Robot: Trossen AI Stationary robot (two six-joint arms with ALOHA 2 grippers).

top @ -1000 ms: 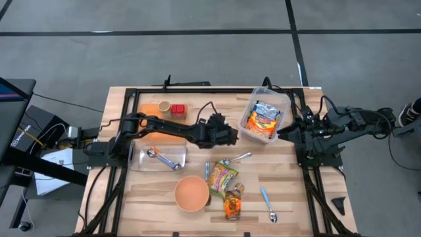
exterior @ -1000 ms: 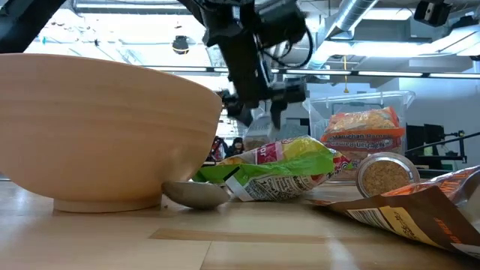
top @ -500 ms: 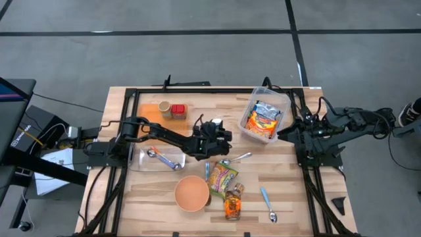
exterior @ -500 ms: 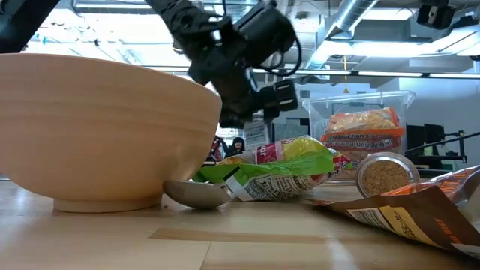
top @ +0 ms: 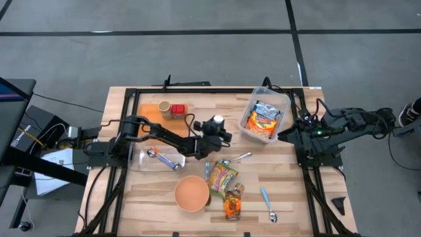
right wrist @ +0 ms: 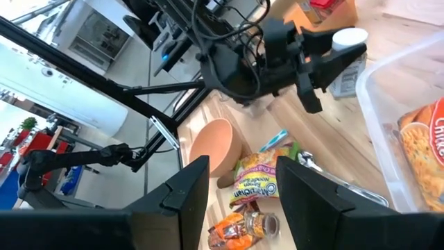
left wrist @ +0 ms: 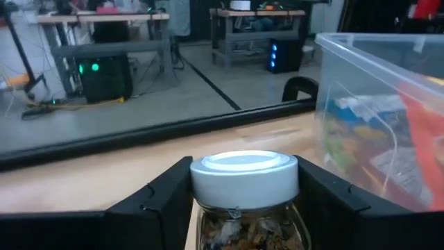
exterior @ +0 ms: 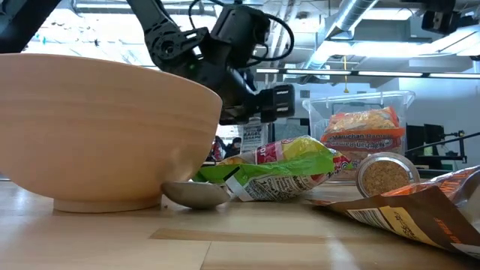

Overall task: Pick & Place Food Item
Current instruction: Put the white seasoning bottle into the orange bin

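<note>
Item: jar, white lid, brownish contents. We find it held up over the middle of the table, between the two fingers of the left gripper; the fingers flank it closely on both sides.

Item: clear bin, at the far right part of the table, holding an orange packet and a silver packet. We see it just beyond the jar in the left wrist view.

Item: right gripper, at the table's right edge beside the bin; its fingers stand apart with nothing between them.

Item: wooden bowl, near the front edge. Beside it we note a green packet, a small spice jar and an orange bag.

Item: spoons, at least four. One metal by the green packet, one beside the bowl, one blue-handled toward the front right, one in a clear tray at the left.

Item: orange board at the far left, carrying a red block and a small tin.
</note>
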